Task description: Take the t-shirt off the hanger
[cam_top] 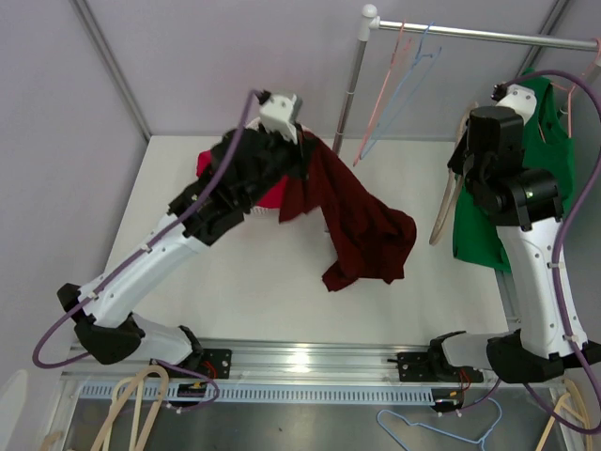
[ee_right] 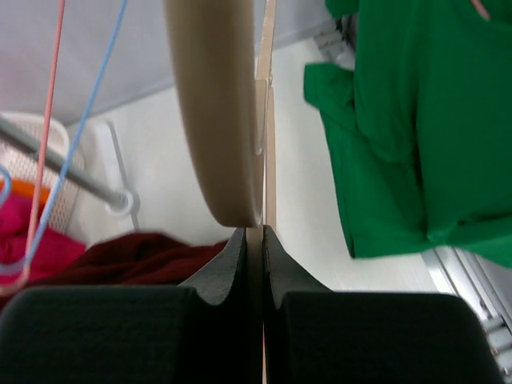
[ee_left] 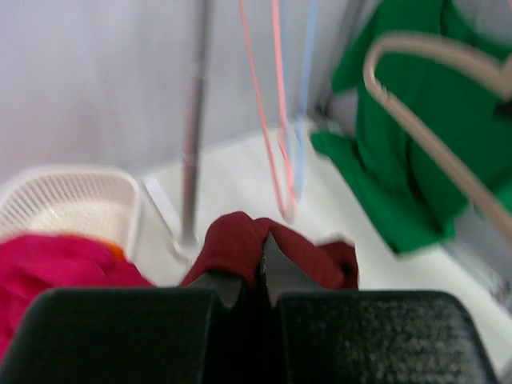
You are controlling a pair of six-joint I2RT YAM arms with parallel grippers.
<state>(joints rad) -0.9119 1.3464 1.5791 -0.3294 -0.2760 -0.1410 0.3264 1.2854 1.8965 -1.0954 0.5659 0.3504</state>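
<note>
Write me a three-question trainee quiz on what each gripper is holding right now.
1. True or false: the maroon t-shirt hangs clear of the beige hanger.
2. The left gripper is shut on: A) the maroon t-shirt, B) a towel, C) nothing.
3. Fill in: the right gripper is shut on the ____.
Key: 1 true; 2 A; 3 beige hanger.

Likely a robotics lab: panelled booth walls (cam_top: 188,56), aluminium rail (cam_top: 319,357).
</note>
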